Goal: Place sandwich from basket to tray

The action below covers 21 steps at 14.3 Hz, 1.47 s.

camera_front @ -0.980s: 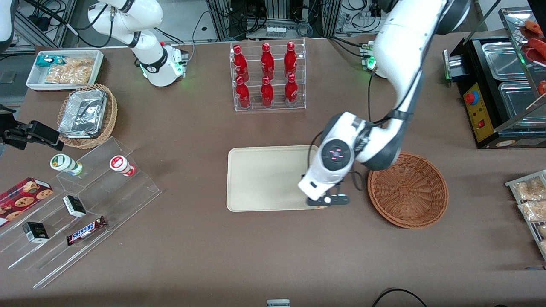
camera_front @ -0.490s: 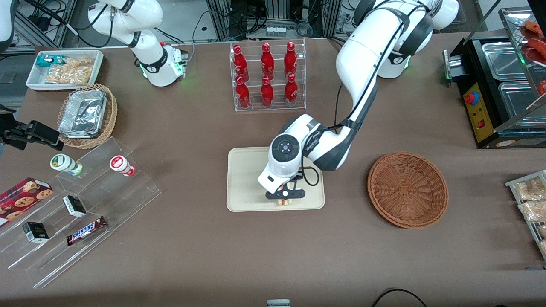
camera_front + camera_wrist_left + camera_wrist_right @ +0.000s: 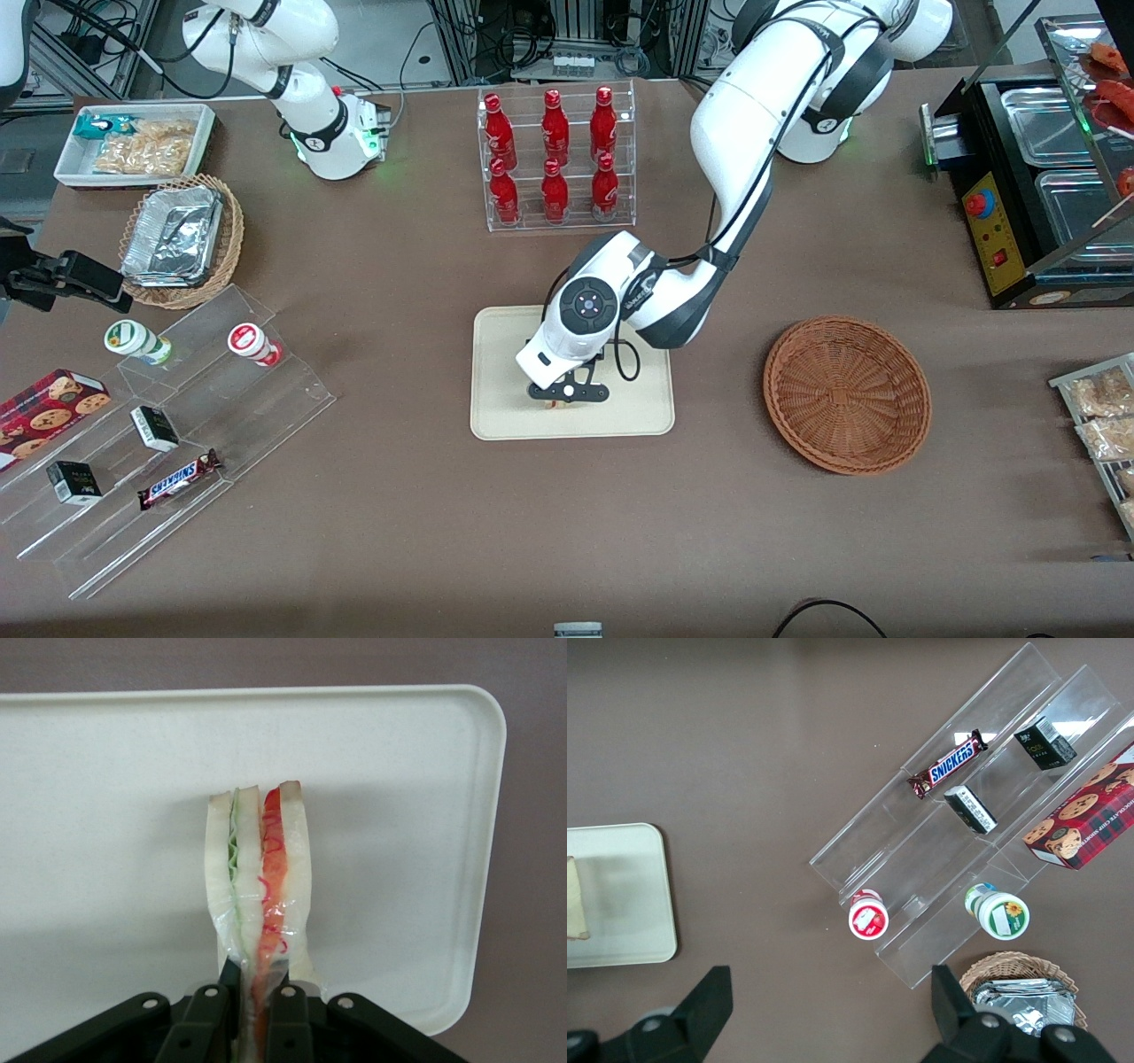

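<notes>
sandwich (image 3: 259, 873) | clamped in gripper (image 3: 252, 1001) | above tray (image 3: 106, 797)

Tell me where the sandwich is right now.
The sandwich is clamped between the fingers of the left gripper over the tray, well away from the basket.

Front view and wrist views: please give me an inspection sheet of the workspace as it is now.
Surface: brown table.
Job's things: sandwich over the tray, held upright; basket holds nothing.
Clutter: bottle rack, foil trays, Snickers bar, cookie box.
Grippers: gripper above the tray, shut on the sandwich.
Cables: one black cable at the table edge nearest the camera.
Surroundings: black appliance at the table's right edge.
</notes>
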Each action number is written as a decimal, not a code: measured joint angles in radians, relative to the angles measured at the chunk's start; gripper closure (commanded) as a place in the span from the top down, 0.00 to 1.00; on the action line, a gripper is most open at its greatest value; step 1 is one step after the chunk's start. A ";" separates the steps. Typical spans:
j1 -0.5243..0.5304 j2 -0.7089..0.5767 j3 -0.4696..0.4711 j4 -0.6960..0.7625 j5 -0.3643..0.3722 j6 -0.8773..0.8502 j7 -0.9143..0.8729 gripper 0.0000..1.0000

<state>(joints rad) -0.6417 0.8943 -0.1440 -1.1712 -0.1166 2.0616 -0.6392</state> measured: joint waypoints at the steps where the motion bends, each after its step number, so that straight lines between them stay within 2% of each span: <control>1: 0.000 0.002 0.000 0.000 -0.002 0.000 0.003 0.11; 7: 0.002 0.010 0.000 -0.001 -0.001 -0.001 0.006 0.12; 8: 0.003 0.013 0.000 -0.001 -0.001 -0.001 0.007 0.13; 9: 0.004 0.018 0.000 -0.001 -0.001 -0.001 0.007 0.19; 10: 0.004 0.023 0.000 -0.001 -0.001 0.000 0.007 0.44; 11: 0.004 0.027 0.000 -0.001 -0.001 0.000 0.007 0.97; 12: 0.004 0.029 0.000 -0.001 -0.001 0.000 0.007 1.00; 17: 0.006 0.021 0.000 0.014 -0.002 -0.004 -0.016 1.00; 21: 0.014 -0.070 0.032 0.046 0.019 -0.134 -0.083 1.00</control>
<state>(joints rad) -0.6282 0.8247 -0.1116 -1.1249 -0.0976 1.9280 -0.7222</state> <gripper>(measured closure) 0.009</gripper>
